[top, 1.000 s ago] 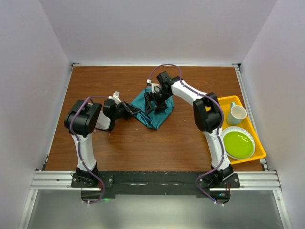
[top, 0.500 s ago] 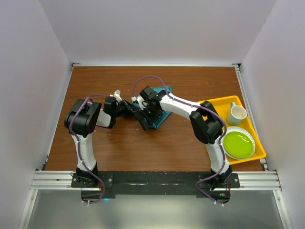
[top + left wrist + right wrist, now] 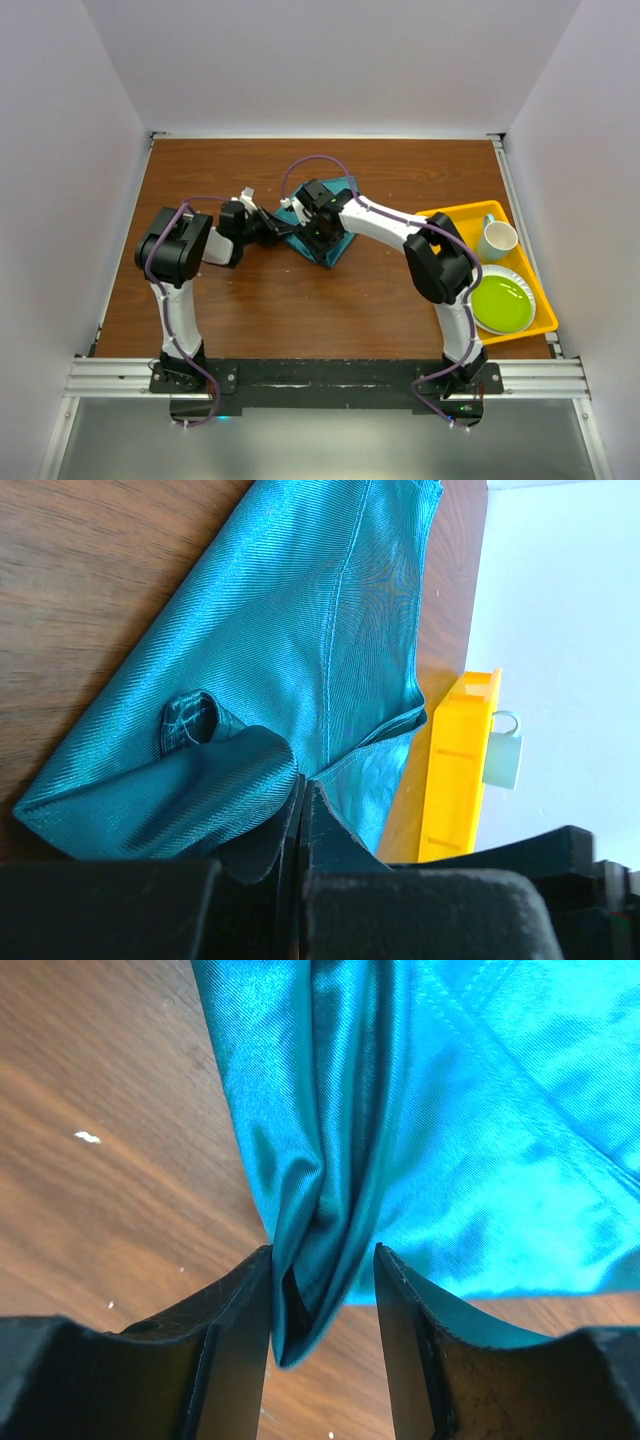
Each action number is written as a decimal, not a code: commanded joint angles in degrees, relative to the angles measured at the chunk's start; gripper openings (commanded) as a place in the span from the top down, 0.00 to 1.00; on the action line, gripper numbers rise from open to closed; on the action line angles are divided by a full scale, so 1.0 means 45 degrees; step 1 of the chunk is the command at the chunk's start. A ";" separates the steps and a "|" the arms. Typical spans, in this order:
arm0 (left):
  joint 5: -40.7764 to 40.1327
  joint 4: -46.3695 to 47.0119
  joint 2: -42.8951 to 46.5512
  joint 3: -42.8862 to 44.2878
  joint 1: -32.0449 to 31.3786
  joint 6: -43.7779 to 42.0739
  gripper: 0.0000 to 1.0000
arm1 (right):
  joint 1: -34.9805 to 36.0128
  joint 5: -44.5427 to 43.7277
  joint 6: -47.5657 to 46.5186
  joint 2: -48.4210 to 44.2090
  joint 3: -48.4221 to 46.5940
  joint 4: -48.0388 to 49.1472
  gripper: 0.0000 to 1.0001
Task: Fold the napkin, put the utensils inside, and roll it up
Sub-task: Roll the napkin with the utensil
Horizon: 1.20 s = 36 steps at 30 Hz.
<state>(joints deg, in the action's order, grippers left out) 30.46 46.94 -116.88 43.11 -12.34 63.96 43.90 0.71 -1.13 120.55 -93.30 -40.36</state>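
Note:
The teal napkin (image 3: 330,240) lies bunched and folded on the table's middle. My left gripper (image 3: 276,227) is at its left edge, jaws pressed together on a flap of the napkin (image 3: 330,630), seen in the left wrist view (image 3: 302,800). My right gripper (image 3: 318,226) is right over the napkin. In the right wrist view its jaws (image 3: 322,1260) stand apart around a hanging fold of the napkin (image 3: 480,1140). The fold touches the left finger, with a gap at the right one.
A yellow tray (image 3: 455,220) at the right table edge holds a green plate (image 3: 500,302) and a pale mug (image 3: 495,240). The tray (image 3: 455,780) and mug (image 3: 500,750) also show in the left wrist view. White walls enclose the wooden table (image 3: 220,170).
My right gripper has turned and come down a little over the napkin. The napkin still covers about the same patch of table. The left gripper barely moved.

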 commanded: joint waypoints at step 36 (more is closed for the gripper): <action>-0.0889 -0.4316 -0.0746 0.0634 0.0047 -0.1011 1.00 | 0.0166 0.0642 -0.0843 -0.0660 -0.1550 0.0491 0.17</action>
<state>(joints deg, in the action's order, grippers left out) 32.34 38.63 -116.88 46.96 -12.38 63.61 42.59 1.83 -2.57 116.71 -95.83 -40.01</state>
